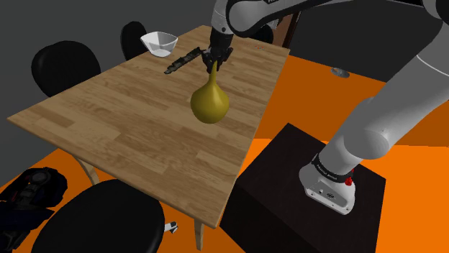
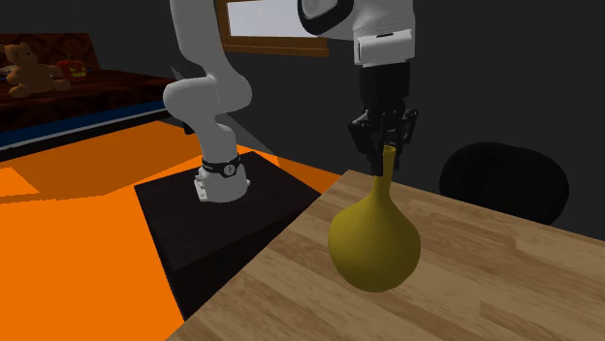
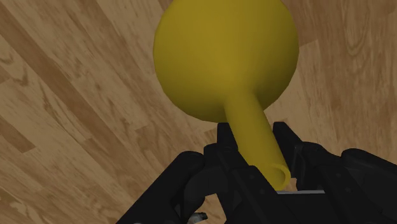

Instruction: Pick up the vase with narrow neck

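Above the light wooden table (image 1: 108,122), the all-black gripper (image 1: 215,66) clasps a mustard-yellow, round-bellied vase (image 1: 209,102) by its narrow neck.
Its 2 fingers pinch the neck from both sides; in the shoulder view, a white bowl (image 1: 160,43) sits at the vase's 10 o'clock.

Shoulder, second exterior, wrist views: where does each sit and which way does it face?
Shoulder view: beside and behind the stand, looking down across the table; arm and gripper show.
Second exterior view: across the table, facing the stand; arm and gripper show.
Wrist view: on the gripper, looking past its fingers at the table.
All share the yellow vase, its neck clasped.
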Motion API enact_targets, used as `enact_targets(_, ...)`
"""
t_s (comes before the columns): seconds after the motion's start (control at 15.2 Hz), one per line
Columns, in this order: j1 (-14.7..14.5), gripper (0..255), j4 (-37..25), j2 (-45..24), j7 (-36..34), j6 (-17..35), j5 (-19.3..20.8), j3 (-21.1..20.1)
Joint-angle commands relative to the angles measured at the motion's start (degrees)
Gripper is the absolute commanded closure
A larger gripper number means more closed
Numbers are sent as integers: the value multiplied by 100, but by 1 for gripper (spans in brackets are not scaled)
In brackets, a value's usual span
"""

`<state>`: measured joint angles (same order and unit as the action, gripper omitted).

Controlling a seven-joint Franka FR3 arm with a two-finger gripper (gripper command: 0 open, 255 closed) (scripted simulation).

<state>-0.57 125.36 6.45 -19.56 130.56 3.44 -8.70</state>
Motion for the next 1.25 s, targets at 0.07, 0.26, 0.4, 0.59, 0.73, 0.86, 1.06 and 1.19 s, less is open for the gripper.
enact_targets(0.07, -1, 255, -13, -9, -4, -8, 2, -2)
enact_targets(0.26, -3, 255, -168, 67, 24, -238, -24, 3)
enact_targets(0.4, -4, 255, -277, 112, 41, -390, -39, 6)
enact_targets(0.59, -6, 255, -450, 170, 64, -620, -58, 10)
enact_targets(0.73, -6, 255, -571, 202, 78, -773, -69, 13)
enact_targets(0.86, -7, 255, -697, 230, 91, -925, -78, 15)
enact_targets(1.06, -7, 255, -896, 261, 109, -1154, -90, 18)
enact_targets(1.19, -7, 255, -906, 263, 110, -1166, -90, 19)
